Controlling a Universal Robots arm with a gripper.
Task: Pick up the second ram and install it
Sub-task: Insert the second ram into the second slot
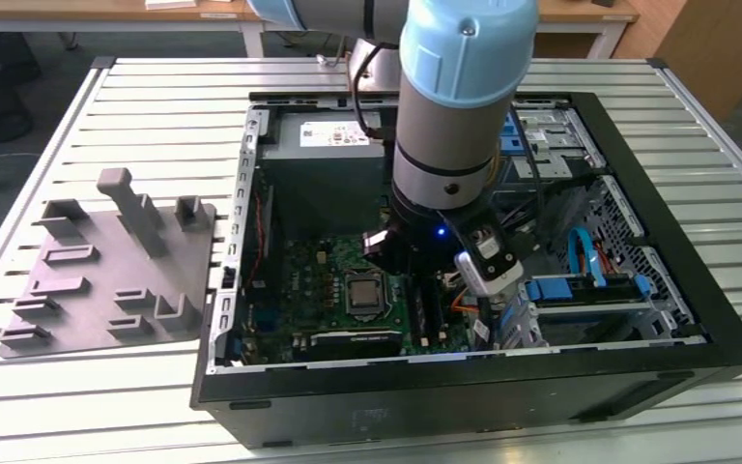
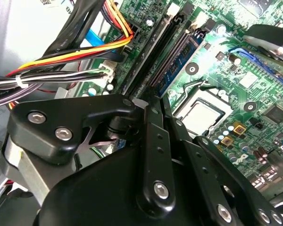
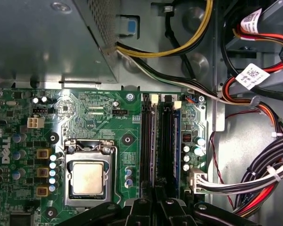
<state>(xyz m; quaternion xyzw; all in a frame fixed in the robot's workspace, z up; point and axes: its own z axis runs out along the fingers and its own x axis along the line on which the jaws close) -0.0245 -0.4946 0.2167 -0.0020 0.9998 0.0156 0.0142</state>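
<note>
There was one computer case (image 1: 696,253), lying open on the slatted table (image 1: 152,97), and one grey moulded holder plate (image 1: 100,280) beside it on the exterior view's left. My single arm (image 1: 455,116) stood nearly upright and reached straight down through the open side of the case. My gripper (image 1: 433,275) hung low over the green motherboard (image 3: 85,113), just beside the one processor socket (image 3: 88,178).

In both wrist views my gripper (image 3: 155,203) pointed along the row of long memory slots (image 3: 146,141). I could separate four of them, one with a blue (image 3: 177,141) memory stick in it, lying parallel and close together.

In the second wrist view my gripper (image 2: 151,101) sat right at the near end of those slots, roughly in line with them.

My jaws were clenched. I could not tell the second ram apart from the dark slots under me, so I cannot say whether it was in my grasp or seated.

One bundle of yellow and orange cables (image 2: 80,54) crossed nearby.
</note>
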